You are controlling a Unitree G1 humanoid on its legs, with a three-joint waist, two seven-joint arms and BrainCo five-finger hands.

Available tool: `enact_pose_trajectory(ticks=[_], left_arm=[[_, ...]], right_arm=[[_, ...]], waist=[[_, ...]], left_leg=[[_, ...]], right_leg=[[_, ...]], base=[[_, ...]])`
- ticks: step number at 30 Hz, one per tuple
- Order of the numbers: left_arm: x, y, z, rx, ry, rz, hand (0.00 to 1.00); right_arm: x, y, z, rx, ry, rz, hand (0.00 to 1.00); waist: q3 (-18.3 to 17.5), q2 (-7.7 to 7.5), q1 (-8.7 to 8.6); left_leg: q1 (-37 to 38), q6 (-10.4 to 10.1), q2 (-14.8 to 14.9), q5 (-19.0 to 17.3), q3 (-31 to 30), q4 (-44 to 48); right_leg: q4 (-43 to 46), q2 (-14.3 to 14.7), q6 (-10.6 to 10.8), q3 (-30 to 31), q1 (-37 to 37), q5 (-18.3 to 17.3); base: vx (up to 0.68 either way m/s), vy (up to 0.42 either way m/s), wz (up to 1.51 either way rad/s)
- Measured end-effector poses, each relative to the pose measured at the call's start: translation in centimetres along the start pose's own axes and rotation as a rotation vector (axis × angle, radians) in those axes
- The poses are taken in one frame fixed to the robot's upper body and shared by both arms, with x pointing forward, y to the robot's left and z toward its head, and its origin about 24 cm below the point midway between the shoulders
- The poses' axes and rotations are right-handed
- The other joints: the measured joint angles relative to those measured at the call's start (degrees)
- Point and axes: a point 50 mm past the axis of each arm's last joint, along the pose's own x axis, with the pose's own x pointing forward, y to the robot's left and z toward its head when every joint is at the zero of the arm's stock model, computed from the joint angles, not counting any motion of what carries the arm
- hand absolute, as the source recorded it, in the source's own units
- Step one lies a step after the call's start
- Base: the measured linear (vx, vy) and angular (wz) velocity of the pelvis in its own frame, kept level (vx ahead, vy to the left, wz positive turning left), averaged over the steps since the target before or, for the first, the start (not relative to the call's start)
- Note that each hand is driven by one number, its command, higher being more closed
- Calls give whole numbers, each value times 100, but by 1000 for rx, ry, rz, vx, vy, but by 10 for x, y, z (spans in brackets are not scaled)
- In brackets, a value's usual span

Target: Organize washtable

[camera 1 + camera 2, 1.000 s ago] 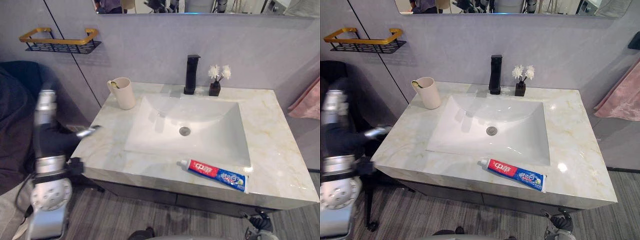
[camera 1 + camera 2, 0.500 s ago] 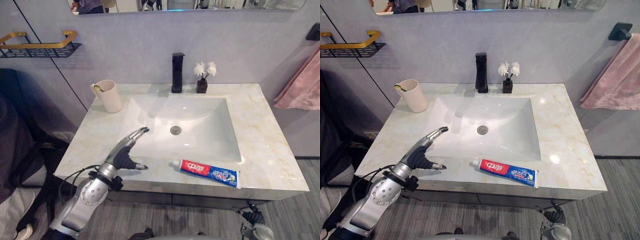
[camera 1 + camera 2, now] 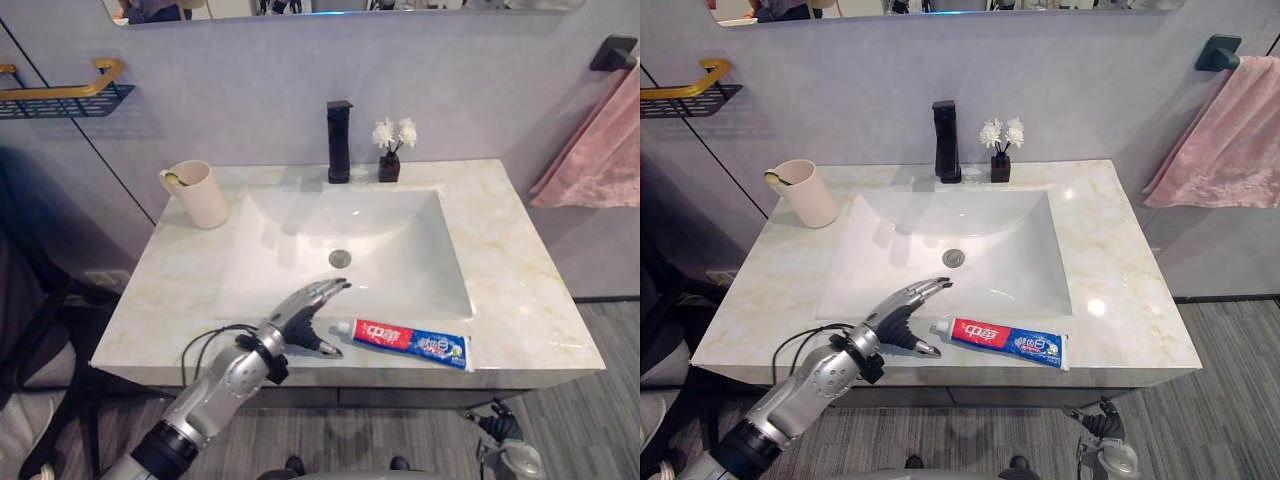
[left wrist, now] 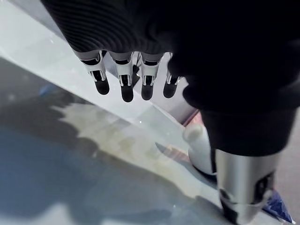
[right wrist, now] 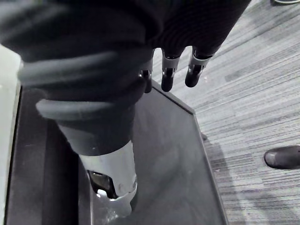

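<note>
A red, white and blue toothpaste tube (image 3: 410,340) lies flat on the marble counter's front strip, its white cap (image 4: 200,146) pointing left. My left hand (image 3: 305,320) hovers just left of the cap, open, fingers (image 4: 123,79) straight over the basin's front rim and thumb (image 4: 240,187) close beside the cap. It holds nothing. A beige cup (image 3: 195,193) with something in it stands at the counter's back left. My right hand (image 5: 174,70) hangs low beside the dark cabinet, fingers relaxed and empty.
A white basin (image 3: 345,250) fills the middle of the counter (image 3: 520,290). A black faucet (image 3: 339,140) and a small vase of white flowers (image 3: 390,158) stand behind it. A pink towel (image 3: 590,150) hangs at right, a gold-railed shelf (image 3: 60,90) at left. A shoe (image 5: 281,157) rests on the floor.
The camera has shifted. My left hand has come down from the counter's left edge and moved right along the front strip, up to the toothpaste cap.
</note>
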Motion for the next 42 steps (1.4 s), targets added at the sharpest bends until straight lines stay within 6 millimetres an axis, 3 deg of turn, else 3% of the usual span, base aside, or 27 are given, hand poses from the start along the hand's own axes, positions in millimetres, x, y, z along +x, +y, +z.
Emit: enact_pose_trajectory(ticks=[14,25,26,42], left_arm=[[21,-3,11,12,-34,22,0],[39,-2,19,121,-84,1,0],[41,-3,19,122,-86,-1,100],[59,-6,34,155,-158,-28,100]], right_arm=[[0,0,-1,-1,6,-5,0],[2,1,-1,1,18,-15,0],[2,1,-1,1,19,-16,0],[5,3,0,25,31,-18,0]], waist=[[59,119,-49],[96,142,-143],[97,144,-176],[181,213,-343]], left_leg=[[0,0,-3,0,-8,0],[-5,0,-5,0,-20,-5],[-5,0,-5,0,-20,-5],[-3,-1,-2,0,-17,-4]], right_leg=[[-44,0,-37,-1,11,25],[-57,0,-21,-11,12,35],[-57,0,-20,-12,12,36],[-59,3,5,5,9,50]], base=[[-20,-6,0],[0,0,0],[0,0,0],[0,0,0]])
